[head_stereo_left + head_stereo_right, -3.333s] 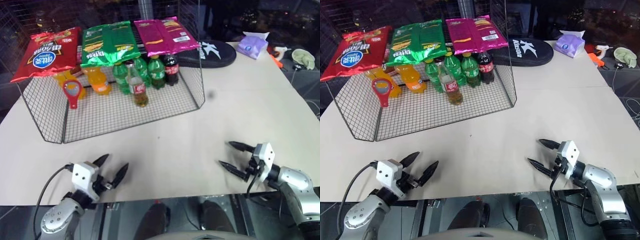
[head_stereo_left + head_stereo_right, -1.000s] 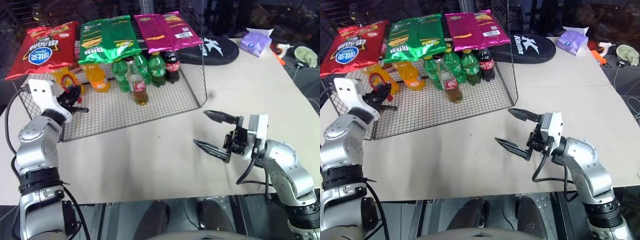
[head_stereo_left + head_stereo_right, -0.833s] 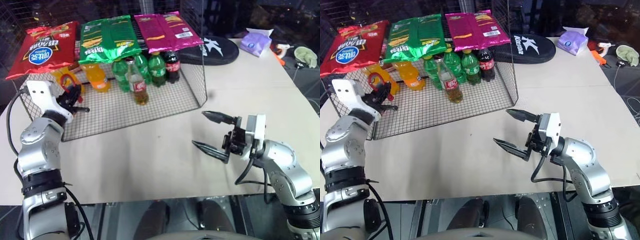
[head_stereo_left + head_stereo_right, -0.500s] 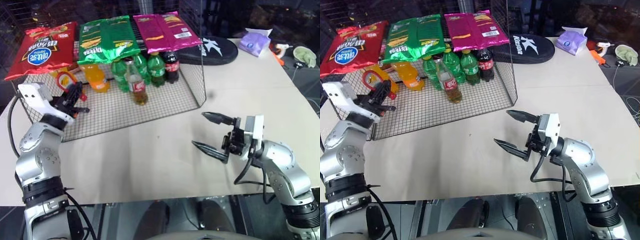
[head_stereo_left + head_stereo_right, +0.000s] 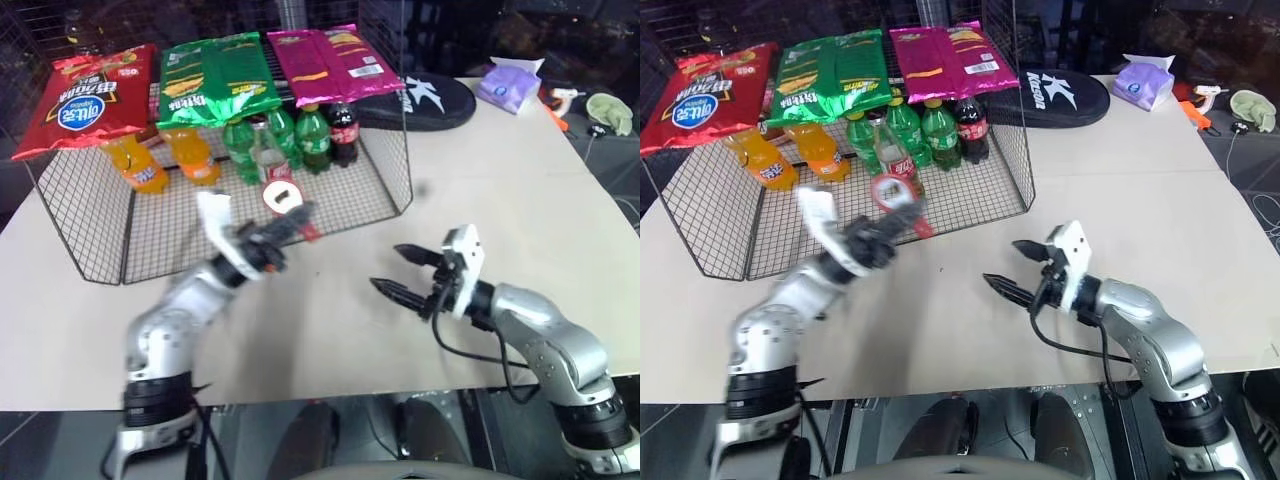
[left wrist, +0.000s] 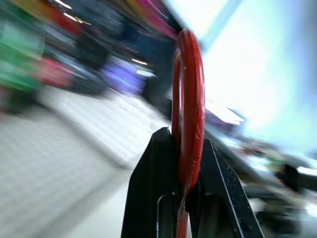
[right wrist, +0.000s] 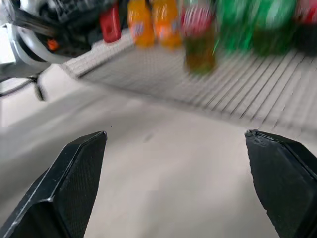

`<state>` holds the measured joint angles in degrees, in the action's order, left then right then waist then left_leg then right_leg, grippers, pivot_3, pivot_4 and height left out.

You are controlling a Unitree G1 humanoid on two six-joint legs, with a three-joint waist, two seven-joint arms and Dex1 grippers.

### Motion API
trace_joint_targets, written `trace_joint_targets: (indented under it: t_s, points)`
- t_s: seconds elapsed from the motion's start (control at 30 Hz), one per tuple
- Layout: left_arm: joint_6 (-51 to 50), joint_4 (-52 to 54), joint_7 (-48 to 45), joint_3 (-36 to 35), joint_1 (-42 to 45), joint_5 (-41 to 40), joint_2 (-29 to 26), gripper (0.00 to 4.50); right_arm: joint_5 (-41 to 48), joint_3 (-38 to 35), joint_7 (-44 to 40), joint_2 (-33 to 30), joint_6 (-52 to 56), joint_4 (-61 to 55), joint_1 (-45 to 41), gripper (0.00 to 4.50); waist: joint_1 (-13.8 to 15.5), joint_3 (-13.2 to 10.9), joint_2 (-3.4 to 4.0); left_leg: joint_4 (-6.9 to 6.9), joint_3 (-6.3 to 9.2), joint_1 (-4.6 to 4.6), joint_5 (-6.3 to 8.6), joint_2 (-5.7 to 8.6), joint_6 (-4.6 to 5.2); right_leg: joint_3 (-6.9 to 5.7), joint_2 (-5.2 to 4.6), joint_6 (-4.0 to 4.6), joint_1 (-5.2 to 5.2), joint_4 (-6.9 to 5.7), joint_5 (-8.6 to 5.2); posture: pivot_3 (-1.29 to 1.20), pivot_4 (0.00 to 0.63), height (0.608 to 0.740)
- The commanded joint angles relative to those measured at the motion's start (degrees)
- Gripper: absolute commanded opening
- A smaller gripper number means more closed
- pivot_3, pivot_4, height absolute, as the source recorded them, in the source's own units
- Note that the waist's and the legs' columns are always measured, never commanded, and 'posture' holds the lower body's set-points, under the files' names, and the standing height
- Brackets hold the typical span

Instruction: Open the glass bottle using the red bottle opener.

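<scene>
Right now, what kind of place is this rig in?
Probably a lab mock-up of a shop display, not a real store: a wire mesh rack on a plain table, snack bags on top, soft-drink bottles lined up inside.

- The glass bottle [image 5: 272,165] stood inside the wire basket [image 5: 90,245], bottles [image 5: 300,140] behind it.
- The opener [image 5: 285,203] was in the left gripper.
- Snack bags [image 5: 215,80] lay atop.
</scene>
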<state>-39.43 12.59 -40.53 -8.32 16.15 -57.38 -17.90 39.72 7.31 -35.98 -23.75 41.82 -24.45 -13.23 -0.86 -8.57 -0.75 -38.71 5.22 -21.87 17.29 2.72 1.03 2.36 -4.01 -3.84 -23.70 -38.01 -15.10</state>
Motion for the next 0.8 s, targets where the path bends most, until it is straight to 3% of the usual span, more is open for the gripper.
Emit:
trace_joint_targets:
  t_s: [0.03,0.2,0.53,0.8]
  points:
    - [-0.17,-0.13,-2.22,1.8,2.21,-0.38,1.07,0.09,7.67,-1.79,1.97,0.56,8.54,-3.04,-2.73,4.5,-0.15,0.0,0.0,0.0,0.0,0.0,0.0,-0.02,0.0,0.0,0.02,0.0,-0.01,0.0,0.0,0.0,0.15,0.74]
    - [-1.72,-1.02,-3.36,3.31,1.83,-1.14,2.4,0.09,17.27,-4.98,5.87,4.1,15.34,-2.81,-5.19,4.5,-0.11,0.0,0.0,0.01,-0.01,0.01,0.0,-0.05,0.0,0.01,0.08,0.0,-0.01,-0.01,0.0,0.0,0.15,0.74]
    - [-2.89,-3.49,-7.64,5.93,1.14,1.48,1.61,0.09,20.81,-4.19,6.06,4.57,18.95,-0.08,-10.09,4.5,-0.06,0.0,0.0,-0.03,0.01,0.0,0.0,0.01,0.01,-0.03,0.08,0.0,0.0,-0.02,0.0,0.0,0.15,0.74]
    - [-1.66,-3.76,-8.31,6.18,0.81,2.91,2.92,0.0,21.44,-2.65,4.3,2.82,22.4,1.6,-12.15,0.9,-0.09,0.0,0.0,-0.03,0.0,-0.02,0.0,0.01,0.02,-0.03,0.06,0.0,-0.01,-0.01,0.0,0.0,0.15,0.74]
